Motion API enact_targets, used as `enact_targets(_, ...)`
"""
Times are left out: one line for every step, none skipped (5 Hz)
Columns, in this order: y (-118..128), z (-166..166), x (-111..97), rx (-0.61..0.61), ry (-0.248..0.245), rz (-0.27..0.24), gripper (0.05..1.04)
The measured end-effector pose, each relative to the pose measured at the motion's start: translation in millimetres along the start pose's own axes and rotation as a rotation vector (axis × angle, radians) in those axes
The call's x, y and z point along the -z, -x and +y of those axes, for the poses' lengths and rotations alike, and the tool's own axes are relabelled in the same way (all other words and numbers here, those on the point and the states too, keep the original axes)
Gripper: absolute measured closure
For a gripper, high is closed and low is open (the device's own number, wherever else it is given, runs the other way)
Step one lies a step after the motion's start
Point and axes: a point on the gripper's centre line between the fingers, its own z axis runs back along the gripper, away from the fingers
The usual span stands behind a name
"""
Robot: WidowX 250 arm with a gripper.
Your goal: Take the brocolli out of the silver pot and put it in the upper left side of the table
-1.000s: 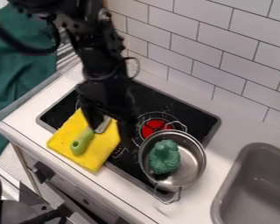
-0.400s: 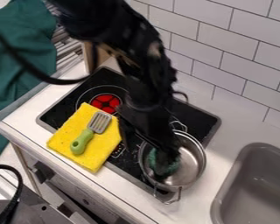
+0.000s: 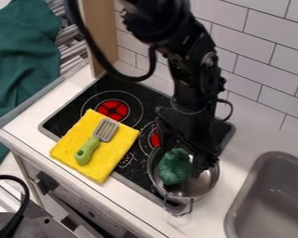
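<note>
The black gripper [image 3: 184, 154] hangs over the silver pot [image 3: 206, 184], its fingers spread apart, one near the pot's back left rim and the other over its right part. Dark green broccoli [image 3: 174, 168] lies in the left half of the pot, just below and between the fingers. Whether a finger touches it, I cannot tell. The arm and gripper cover the pot's back rim.
Left of the pot, a yellow cloth [image 3: 108, 161] lies partly on the black stove [image 3: 105, 85], with a green-handled spatula [image 3: 94, 144] on top. A grey sink [image 3: 273, 197] is at the right. Tiled wall stands behind.
From above the cloth, the gripper has moved right to the pot. Since the later earlier frame, the arm has shifted further right, uncovering more of the broccoli.
</note>
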Motion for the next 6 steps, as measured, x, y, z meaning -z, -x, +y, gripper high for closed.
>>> enact_targets(-4.9, 0.7, 5.0, -0.003, -0.003, 0.003, 0.082)
enact_targets(-3.8, 3.5, 5.6, -0.002, -0.009, 0.008, 0.082)
enact_targets(2.4, 11.6, 3.2, -0.02, -0.021, 0.012, 0.083)
enact_targets(7.2, 21.1, 2.2, -0.042, -0.016, 0.0, 0.12)
enact_targets(6.6, 19.0, 11.1, -0.03, 0.012, -0.002, 0.406)
enact_targets(3.8, 18.1, 15.0, -0.036, 0.015, 0.001, 0.692)
